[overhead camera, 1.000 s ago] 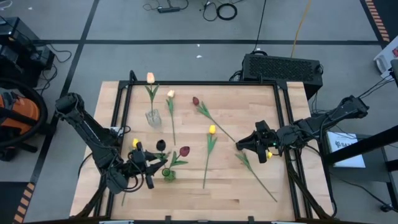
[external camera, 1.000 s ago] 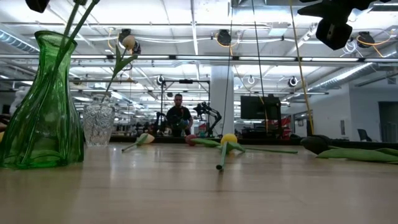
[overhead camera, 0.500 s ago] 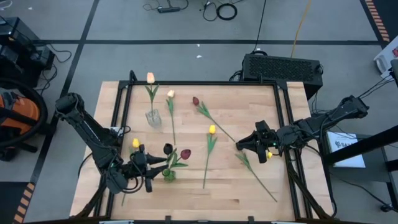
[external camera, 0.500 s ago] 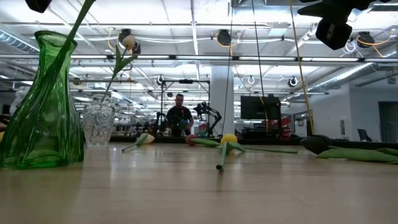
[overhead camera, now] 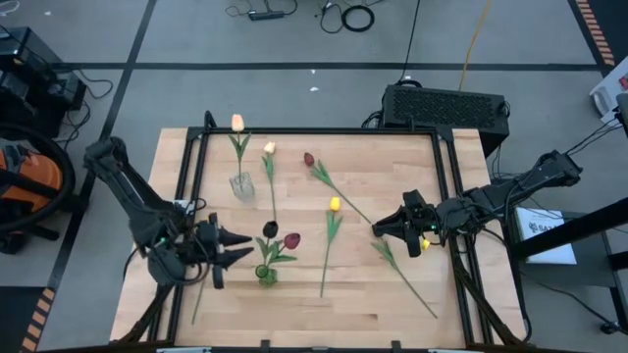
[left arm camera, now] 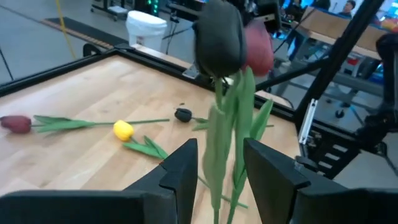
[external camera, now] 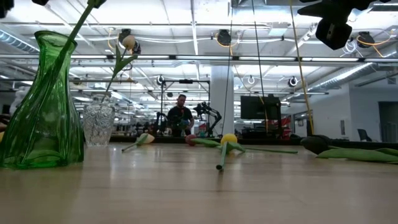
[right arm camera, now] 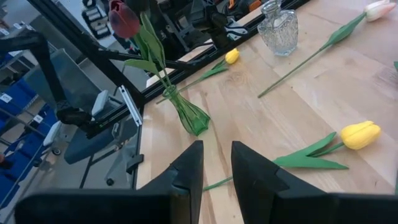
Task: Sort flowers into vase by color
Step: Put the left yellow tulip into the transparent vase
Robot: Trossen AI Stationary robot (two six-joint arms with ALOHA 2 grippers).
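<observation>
A pale wooden table point(overhead camera: 363, 284) is framed by dark rails and set on a grey floor marked with dark tape lines. A black perforated box point(overhead camera: 445, 105) is seen just beyond the table's far edge, and coiled cables point(overhead camera: 358, 17) are scattered on the floor farther off. An orange-and-black machine point(overhead camera: 27, 181) is parked to the left. In the low view, a person point(external camera: 181, 116) is seen far back in a hall lit by ceiling lamps.

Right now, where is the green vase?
In the high view, the green vase stands near the table's front-left, just right of the left tool, holding one black and one dark red tulip.
</observation>
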